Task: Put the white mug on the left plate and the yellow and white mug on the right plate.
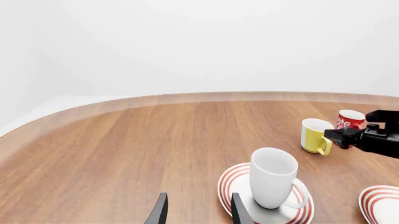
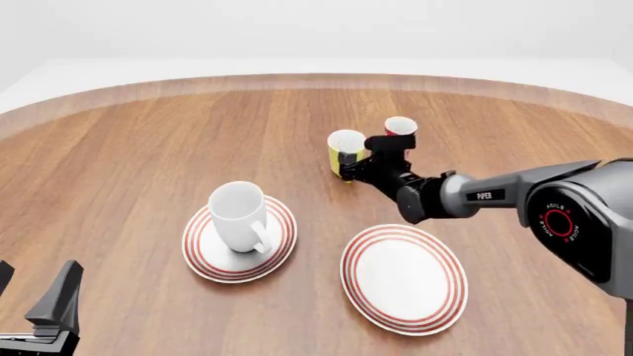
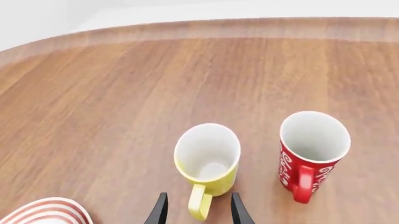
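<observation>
The table point(image 2: 148, 133) is smooth brown wood w/ fine grain and a rounded, paler edge. The white mug point(image 2: 240, 215) is plain glossy ceramic, tall cylinder shape w/ a loop handle; it stands upright on the left plate point(image 2: 203, 256), a round white plate w/ thin red rings at the rim. The right plate point(image 2: 404, 278), same pattern and a bit larger, lies just beside it w/ nothing on it.

The yellow and white mug point(image 3: 208, 161) is small, yellow outside, white inside, upright on the table behind the plates. A red patterned cup point(image 3: 311, 149) w/ white swirls stands near it, not touching.

The right gripper point(image 3: 195, 210) has thin black fingers, spread apart on both sides of the yellow handle; in the right wrist view there is a gap at each side, so it is around the handle but not pinching it.

The left gripper point(image 1: 195, 210) is low near the table's front edge, jaws spread, holding nothing, near the left plate.
</observation>
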`<state>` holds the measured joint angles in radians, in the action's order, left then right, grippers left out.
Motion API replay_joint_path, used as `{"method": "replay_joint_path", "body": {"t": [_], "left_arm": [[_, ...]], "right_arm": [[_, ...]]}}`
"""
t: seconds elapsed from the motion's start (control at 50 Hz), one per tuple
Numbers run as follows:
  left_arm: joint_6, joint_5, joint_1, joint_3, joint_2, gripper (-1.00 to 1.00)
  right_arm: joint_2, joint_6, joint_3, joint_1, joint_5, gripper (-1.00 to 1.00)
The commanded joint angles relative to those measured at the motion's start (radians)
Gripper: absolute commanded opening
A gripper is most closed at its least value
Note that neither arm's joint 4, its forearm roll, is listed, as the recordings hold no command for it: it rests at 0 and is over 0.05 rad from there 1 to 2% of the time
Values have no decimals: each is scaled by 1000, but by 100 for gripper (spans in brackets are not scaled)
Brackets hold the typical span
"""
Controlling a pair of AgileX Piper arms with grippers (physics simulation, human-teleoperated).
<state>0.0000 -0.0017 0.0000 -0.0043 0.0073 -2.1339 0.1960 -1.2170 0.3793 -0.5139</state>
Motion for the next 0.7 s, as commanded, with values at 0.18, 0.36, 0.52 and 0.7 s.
{"method": "replay_joint_path", "body": {"t": [0.18,0.36,0.52,0.7], "left_arm": [[0,0,0,0,0,100],[0,0,0,0,0,100],[0,0,0,0,0,100],[0,0,0,0,0,100]], "right_arm": [[-41,3,-36,5,16,100],[-65,5,-56,7,24,100],[-86,5,-70,7,30,100],[-107,9,-81,11,33,100]]}}
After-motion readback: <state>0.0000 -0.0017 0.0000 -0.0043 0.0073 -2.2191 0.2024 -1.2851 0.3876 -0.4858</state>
